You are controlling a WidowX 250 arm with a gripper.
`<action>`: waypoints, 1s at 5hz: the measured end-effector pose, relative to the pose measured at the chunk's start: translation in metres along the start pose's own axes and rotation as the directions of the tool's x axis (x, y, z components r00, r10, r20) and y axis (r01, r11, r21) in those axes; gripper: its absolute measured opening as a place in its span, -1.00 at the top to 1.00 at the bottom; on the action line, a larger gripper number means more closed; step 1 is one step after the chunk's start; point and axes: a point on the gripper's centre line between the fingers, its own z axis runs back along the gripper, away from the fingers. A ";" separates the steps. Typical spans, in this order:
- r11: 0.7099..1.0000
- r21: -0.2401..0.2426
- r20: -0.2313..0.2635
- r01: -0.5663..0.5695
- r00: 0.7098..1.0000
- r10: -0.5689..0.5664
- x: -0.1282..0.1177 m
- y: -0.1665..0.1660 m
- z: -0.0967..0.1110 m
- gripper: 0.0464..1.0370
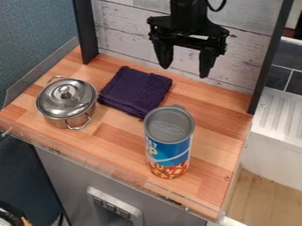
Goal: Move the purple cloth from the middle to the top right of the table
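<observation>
"What's the biggest thing there?"

"The wooden table [206, 126], seen at a slant. Behind it stands a backboard [124, 33] of pale, worn planks, with a dark post [87, 33] at each side."

"And the robot?"

"Its black gripper [184, 70] comes in from the top of the view and hangs in front of the planks, right of the middle. It points down, with its two fingers spread well apart and planks showing between them."

"Anything standing on the table?"

"A tall can [168, 150], upright, close to the front edge. It has a blue and orange wrapper and a grey top [170, 124]."

"Where's the purple cloth [135, 90]?"

"Lying on the table toward the back, left of the middle, folded into a thick, layered square. It's to the left of the gripper and lower in the view, between the can and the pot [62, 115]."

"Does it touch the pot?"

"They're very near each other; I can't tell if they touch. The pot is shiny metal, on the left part of the table, with its lid [50, 99] on."

"And the smallest bits?"

"Two loop handles on the pot, one at the back and one in front, and a round knob [65, 94] on the lid."
</observation>
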 end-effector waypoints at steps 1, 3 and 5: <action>1.000 0.004 -0.030 0.001 1.000 -0.001 -0.004 0.001 -0.010 -0.93; 0.996 0.060 -0.053 -0.059 0.997 0.062 -0.007 0.058 -0.037 -0.93; 0.999 0.036 -0.129 -0.018 0.991 0.023 -0.007 0.100 -0.082 -0.93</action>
